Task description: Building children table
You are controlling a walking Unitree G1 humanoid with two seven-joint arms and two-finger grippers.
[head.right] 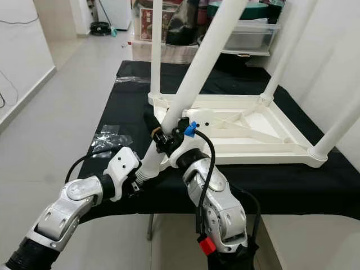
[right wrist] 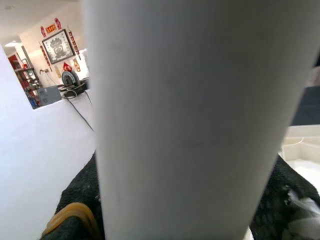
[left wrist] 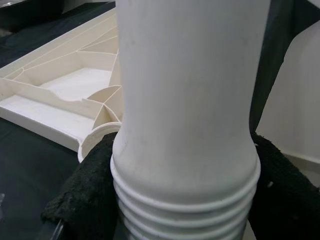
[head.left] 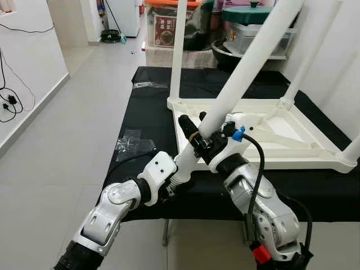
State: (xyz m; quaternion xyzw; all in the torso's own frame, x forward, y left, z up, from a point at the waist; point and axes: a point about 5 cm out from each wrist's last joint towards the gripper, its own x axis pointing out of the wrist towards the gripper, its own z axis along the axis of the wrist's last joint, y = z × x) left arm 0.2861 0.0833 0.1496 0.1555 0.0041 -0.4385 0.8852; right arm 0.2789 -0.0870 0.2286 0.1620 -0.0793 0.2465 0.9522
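The white plastic table top [head.left: 292, 135] lies upside down on the black cloth table [head.left: 152, 112]. Three white round legs already stand up from its corners: one at the far corner [head.left: 178, 50], one further along the far side [head.left: 312, 56], and one at the near corner on the robot's right [head.left: 351, 151].

The last leg, a long white plastic tube with screw rings at its end [head.left: 247, 62], is not in yet. It leans over the near corner of the table top, the one closest to the grippers. The left gripper [head.left: 179, 169] is closed around the ringed end. The right gripper [head.left: 205, 138] is closed around the tube a little higher up.

I think the leg must be tipped upright and screwed into the round hole [left wrist: 97, 137] in that corner.

Crinkly clear plastic bags [head.left: 132, 143] lie on the cloth beside the table top. Storage boxes [head.left: 259, 34] stand behind it. Nothing blocks the corner.
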